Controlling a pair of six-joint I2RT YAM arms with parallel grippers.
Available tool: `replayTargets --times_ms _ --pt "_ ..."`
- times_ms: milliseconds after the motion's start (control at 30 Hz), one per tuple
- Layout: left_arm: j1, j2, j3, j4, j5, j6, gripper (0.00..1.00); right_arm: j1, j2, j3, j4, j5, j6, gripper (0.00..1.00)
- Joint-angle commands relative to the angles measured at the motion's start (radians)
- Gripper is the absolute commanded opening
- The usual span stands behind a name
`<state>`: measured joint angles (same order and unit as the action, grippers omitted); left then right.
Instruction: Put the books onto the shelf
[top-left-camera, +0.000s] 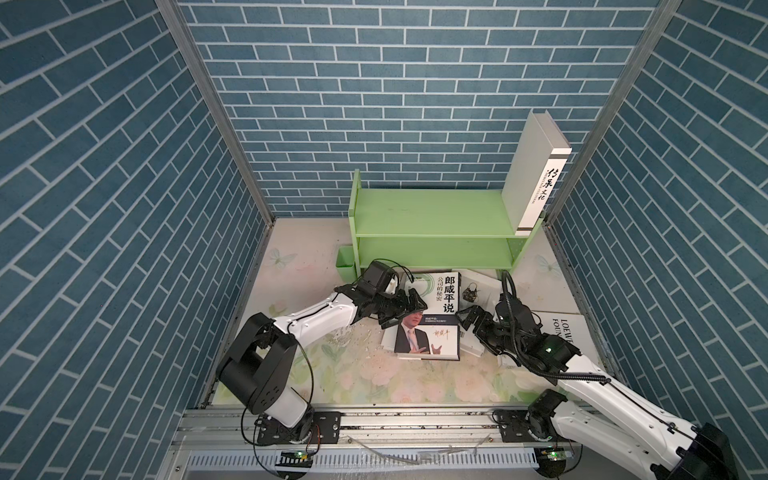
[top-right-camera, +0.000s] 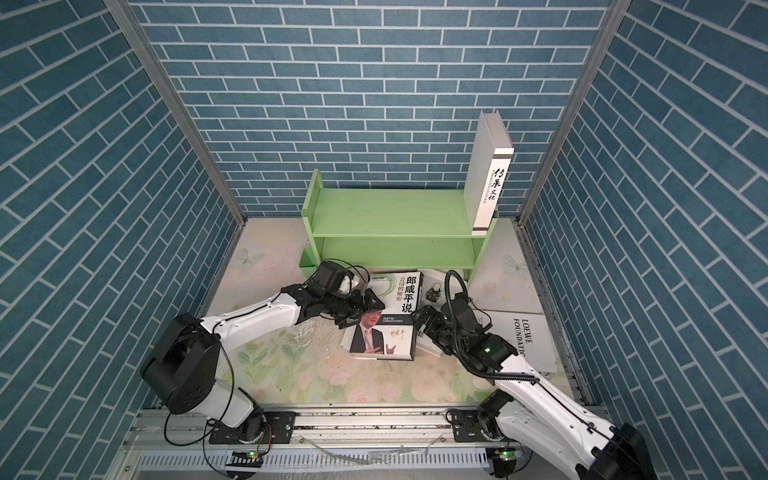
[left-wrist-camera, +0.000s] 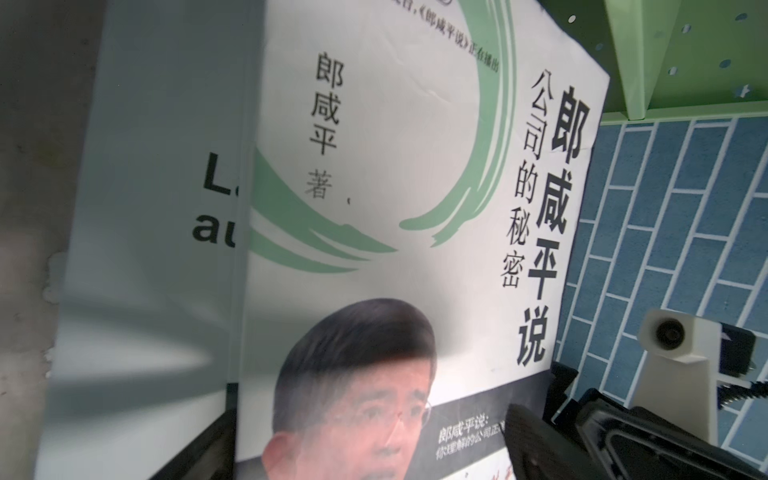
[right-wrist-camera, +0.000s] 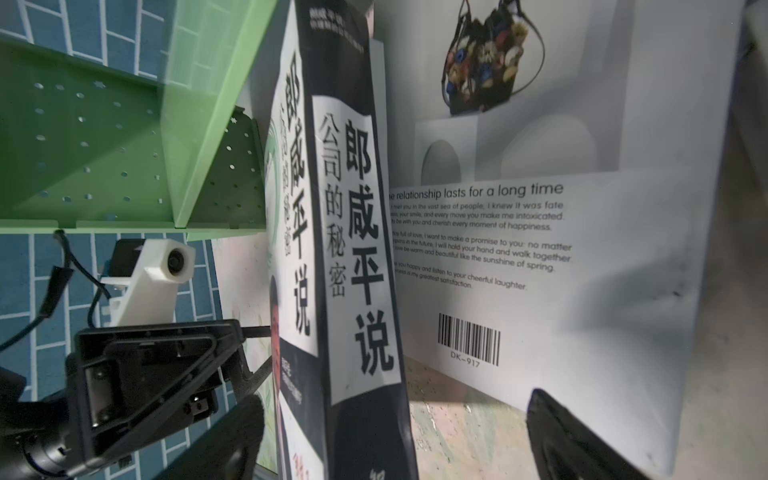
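Both wide open rn: my left pincer (top-left-camera: 401, 311) and right pincer (top-left-camera: 466, 322) sit either side of the portrait book (top-left-camera: 428, 334), mid-tabletop (top-left-camera: 332, 374), just in front of the green shelf (top-left-camera: 432, 208). A grey book (top-left-camera: 532, 174) stands upright at the shelf's right end.

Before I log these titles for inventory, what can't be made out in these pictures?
- White book, title: left wrist view, portrait book covers all but "L" and "au".
- LOEWE book, second line: both top views, right arm cuts its end off.
- Handbag book, text lines: right wrist view, starts hidden behind portrait book.
- Lower shelf, back: both top views, upper board covers it.
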<state>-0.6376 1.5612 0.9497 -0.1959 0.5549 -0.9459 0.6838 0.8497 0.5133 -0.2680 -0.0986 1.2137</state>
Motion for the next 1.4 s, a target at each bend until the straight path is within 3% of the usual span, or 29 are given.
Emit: replayTargets --times_ms 0,300,800,1367 --pt "-0.011 0.016 0.025 0.008 0.004 0.002 0.99 -0.01 0.051 0.013 0.119 -0.099 -0.044 0.98" --pt "-0.01 0.03 0.044 -0.004 -0.002 0.011 0.98 -0.045 0.196 0.019 0.24 -0.201 -0.068 0.89" --pt "-0.01 0.069 0.08 0.018 0.03 0.013 0.98 -0.053 0.202 -0.012 0.408 -0.29 -0.044 0.71" --pt "-0.027 0.089 0.112 0.049 0.036 0.013 0.98 -0.053 0.16 0.033 0.225 -0.267 -0.045 0.54"
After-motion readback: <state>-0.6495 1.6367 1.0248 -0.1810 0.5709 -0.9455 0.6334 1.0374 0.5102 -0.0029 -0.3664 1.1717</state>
